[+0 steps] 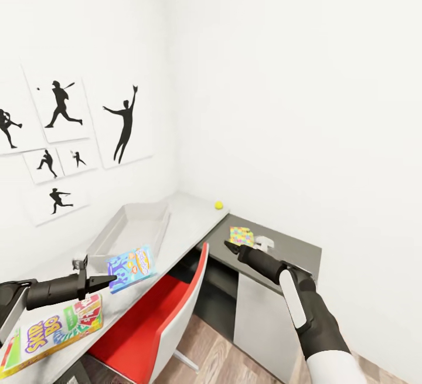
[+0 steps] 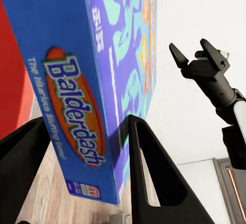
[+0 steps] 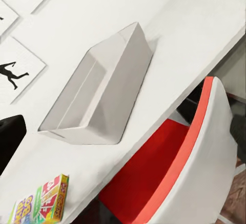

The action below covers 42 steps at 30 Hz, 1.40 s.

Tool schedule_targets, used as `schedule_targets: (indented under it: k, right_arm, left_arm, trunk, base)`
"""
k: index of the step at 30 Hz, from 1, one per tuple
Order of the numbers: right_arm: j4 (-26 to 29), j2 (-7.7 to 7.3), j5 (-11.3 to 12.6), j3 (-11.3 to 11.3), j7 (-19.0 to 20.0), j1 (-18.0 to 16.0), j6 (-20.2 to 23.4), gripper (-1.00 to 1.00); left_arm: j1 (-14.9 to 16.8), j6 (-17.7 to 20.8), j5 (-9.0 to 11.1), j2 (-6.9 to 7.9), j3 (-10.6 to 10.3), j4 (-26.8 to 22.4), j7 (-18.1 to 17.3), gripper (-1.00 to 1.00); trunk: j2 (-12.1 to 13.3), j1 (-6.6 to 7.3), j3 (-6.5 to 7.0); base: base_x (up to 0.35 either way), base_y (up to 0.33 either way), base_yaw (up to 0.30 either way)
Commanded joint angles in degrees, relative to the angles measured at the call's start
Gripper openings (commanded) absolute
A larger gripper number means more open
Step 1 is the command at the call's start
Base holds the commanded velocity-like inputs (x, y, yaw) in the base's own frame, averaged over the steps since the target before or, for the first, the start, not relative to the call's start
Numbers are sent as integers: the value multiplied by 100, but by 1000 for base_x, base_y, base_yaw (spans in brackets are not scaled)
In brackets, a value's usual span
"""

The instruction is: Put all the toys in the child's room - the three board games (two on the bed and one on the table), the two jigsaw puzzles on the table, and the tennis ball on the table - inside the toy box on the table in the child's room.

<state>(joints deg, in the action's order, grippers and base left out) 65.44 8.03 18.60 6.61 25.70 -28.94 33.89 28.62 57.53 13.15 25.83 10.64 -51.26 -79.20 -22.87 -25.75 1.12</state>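
Left gripper [image 1: 99, 282] clamps the blue board game [image 1: 131, 267] above the table [image 1: 193, 220]; right gripper [image 1: 232, 248] hovers, fingers apart.

The table [image 1: 193, 220] has a pale grey top running along the wall and a lower dark grey section [image 1: 293, 249] at its far end. On the pale top lie an open grey toy box [image 1: 130, 227], a yellow tennis ball [image 1: 218, 204] by the far corner, and the SKIP-BO game [image 1: 53, 332] flat at the near end. On the dark section rest a colourful puzzle [image 1: 241, 235] and a white object [image 1: 265, 243] just beside it
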Motion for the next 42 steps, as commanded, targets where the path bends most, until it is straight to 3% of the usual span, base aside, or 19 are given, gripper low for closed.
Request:
schedule_targets:
  k: [1,13,42]
  right_arm:
    - [4,6,28,20,14,0,47,100]
    - [4,3,26,23,15,-3,41,100]
    - [13,6,20,16,14,-3,39,100]
  left_arm:
    - [4,60,30,-1,-1,2,-8,-100]
    - [4,60,30,0,-1,2,-4,-100]
    - [4,56,30,1,0,2,-8,-100]
  trunk:
    - [-5,-3,-2]
    - [-5,-3,-2]
    - [-5,-3,-2]
  base:
    - [75,0,277]
    - [85,-8,250]
    - [86,-47,38]
